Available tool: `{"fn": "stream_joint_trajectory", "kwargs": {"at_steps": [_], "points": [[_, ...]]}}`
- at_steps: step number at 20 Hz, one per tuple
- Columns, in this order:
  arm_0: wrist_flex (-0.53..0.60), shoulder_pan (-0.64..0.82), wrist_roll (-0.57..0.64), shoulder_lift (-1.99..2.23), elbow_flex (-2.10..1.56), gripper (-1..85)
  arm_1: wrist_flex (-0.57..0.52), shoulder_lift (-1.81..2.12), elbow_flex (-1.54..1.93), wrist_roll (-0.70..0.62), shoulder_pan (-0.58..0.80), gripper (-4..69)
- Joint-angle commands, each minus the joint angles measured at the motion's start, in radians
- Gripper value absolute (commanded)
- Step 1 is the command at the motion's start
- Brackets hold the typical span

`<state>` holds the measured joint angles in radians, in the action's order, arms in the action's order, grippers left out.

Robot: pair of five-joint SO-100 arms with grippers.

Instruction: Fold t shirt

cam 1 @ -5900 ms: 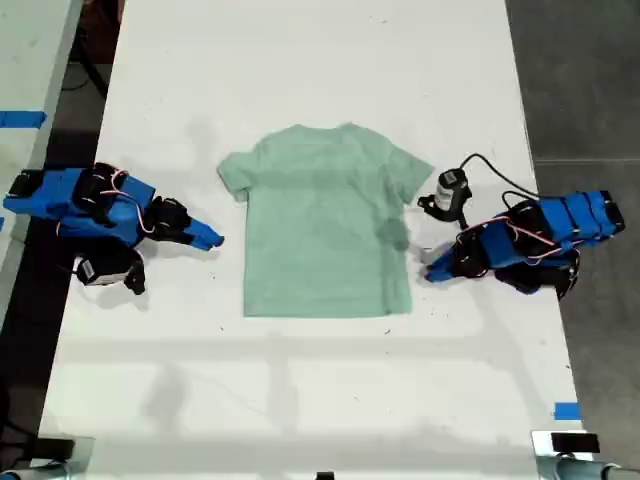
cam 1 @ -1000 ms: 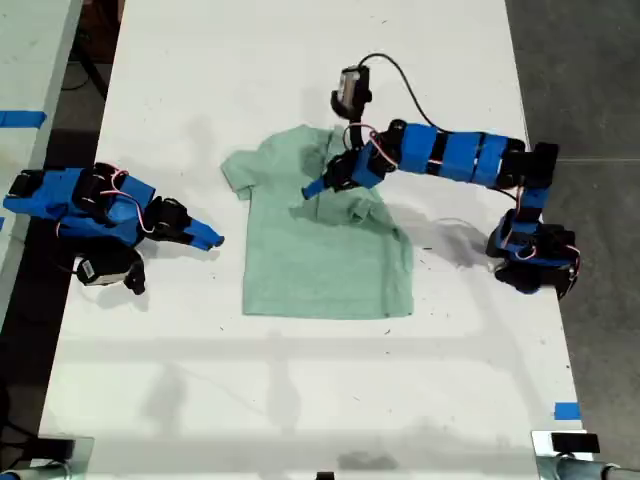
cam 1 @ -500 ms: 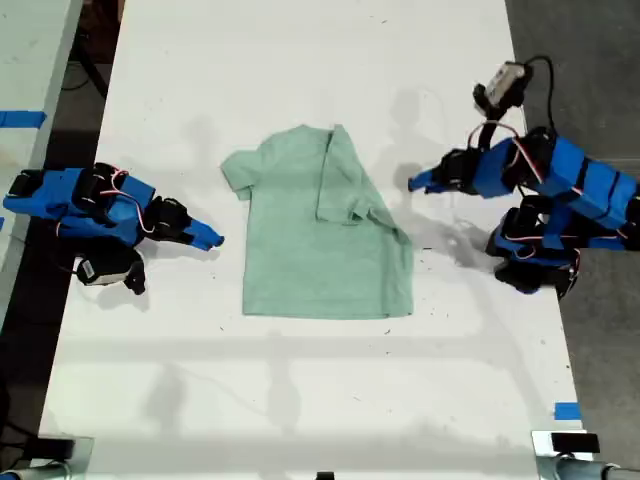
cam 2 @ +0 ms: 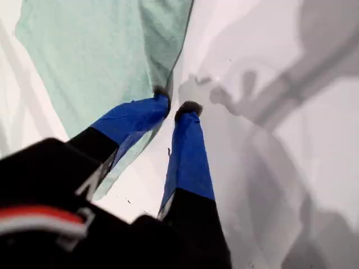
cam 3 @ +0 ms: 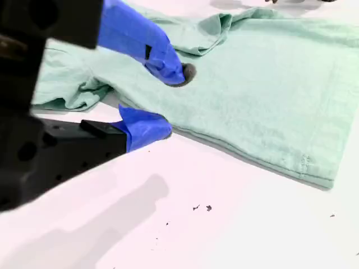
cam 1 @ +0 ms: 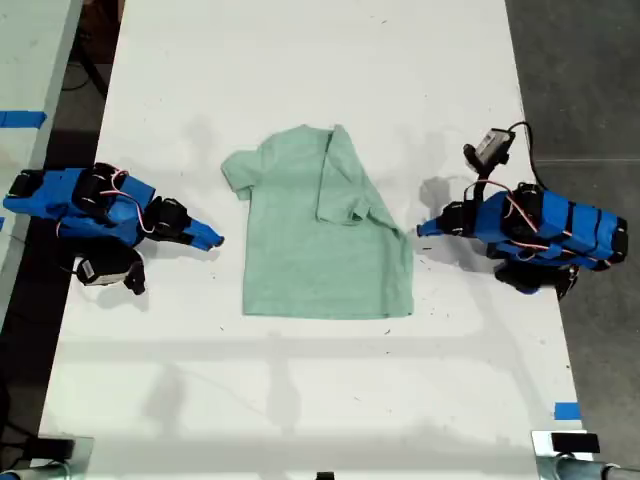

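The t shirt is small, pale mint green and short-sleeved, lying flat on the white counter with its neck toward the exterior view's top and its hem toward the bottom. The sleeve on the exterior view's right is folded inward over the chest, leaving a slanted edge there. The other sleeve lies spread out flat.

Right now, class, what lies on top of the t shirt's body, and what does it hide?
One sleeve is folded over onto the t shirt, covering the chest fabric beneath it. Nothing else rests on it; the white table underneath is hidden.
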<state>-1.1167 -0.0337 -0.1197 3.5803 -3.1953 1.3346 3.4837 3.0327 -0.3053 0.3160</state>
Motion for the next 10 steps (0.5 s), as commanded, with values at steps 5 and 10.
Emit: {"fn": "stream_joint_trajectory", "kwargs": {"at_steps": [5,10], "points": [[0.015,0.008,0.005,0.006,-0.008,11.9,-0.018,0.014,0.081,-0.012,-0.014,1.8],[0.015,0.008,0.005,0.006,-0.008,11.9,-0.018,0.014,0.081,-0.015,-0.014,1.8]]}}
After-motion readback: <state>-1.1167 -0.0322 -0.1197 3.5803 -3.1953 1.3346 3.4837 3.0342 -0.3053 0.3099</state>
